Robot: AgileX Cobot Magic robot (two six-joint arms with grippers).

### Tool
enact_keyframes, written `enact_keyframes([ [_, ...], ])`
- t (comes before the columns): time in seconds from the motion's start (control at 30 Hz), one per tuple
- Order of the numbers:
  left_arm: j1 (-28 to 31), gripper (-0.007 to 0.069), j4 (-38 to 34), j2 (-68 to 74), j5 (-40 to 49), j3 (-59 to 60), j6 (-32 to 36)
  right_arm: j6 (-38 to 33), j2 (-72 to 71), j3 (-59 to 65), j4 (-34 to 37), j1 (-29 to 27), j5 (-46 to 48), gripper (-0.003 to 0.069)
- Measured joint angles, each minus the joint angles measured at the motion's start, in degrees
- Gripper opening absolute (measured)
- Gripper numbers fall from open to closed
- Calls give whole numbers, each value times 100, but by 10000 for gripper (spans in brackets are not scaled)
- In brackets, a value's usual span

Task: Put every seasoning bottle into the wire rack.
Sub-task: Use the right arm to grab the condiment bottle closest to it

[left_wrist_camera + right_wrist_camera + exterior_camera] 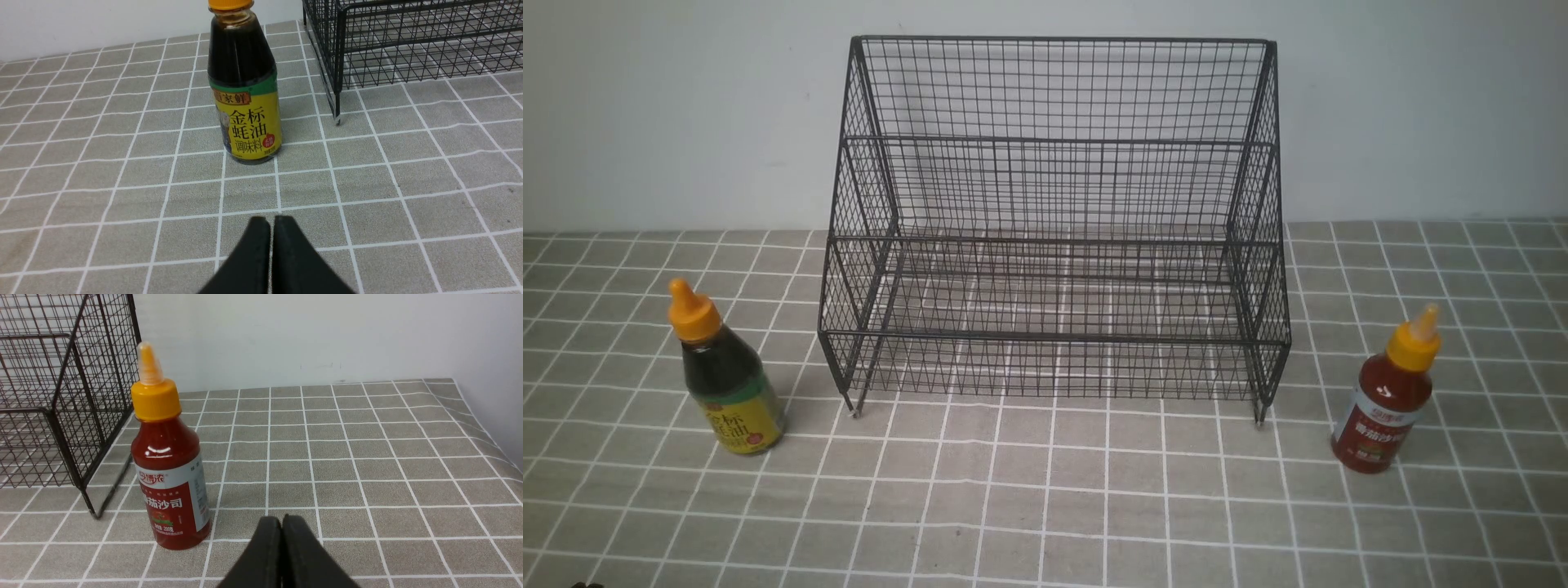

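Above grey-checked tablecloth [1045, 506] by a white wall [686, 106], left claw [271, 221] and right claw [282, 520] hang closed, empty.

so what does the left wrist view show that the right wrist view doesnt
Only the left wrist view: the dark sauce bottle, upright with its yellow-green label, and the shut left hand short of it. Only the right wrist view: the red sauce bottle, upright, and the shut right hand near it. Both: a corner of the wire rack beside the bottle, the grey checked cloth and the white wall.
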Motion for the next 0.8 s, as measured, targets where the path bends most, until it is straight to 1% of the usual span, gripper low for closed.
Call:
enact_keyframes([
  [0.17, 0, -7, 0, 0, 0, 0, 0, 38, 0, 0, 96, 0, -45, -15],
  [0.2, 0, -7, 0, 0, 0, 0, 0, 169, 0, 15, 420, 0, -256, -15],
  [0.23, 0, -7, 0, 0, 0, 0, 0, 214, 0, 13, 472, 0, -293, -15],
  [0.3, 0, -7, 0, 0, 0, 0, 0, 429, 0, 18, 942, 0, -691, -15],
  [0.37, 0, -7, 0, 0, 0, 0, 0, 883, 0, 18, 1743, 0, -1342, -15],
  [0.47, 0, -7, 0, 0, 0, 0, 0, 1247, 0, 18, 2591, 0, -1857, -15],
  [0.57, 0, -7, 0, 0, 0, 0, 0, 1322, 0, 18, 2893, 0, -1973, -15],
  [0.73, 0, -7, 0, 0, 0, 0, 0, 1373, 0, 13, 3052, 0, -2218, -15],
  [0.8, 0, -7, 0, 0, 0, 0, 0, 1306, 0, -166, 3012, 5, -1980, -15],
])
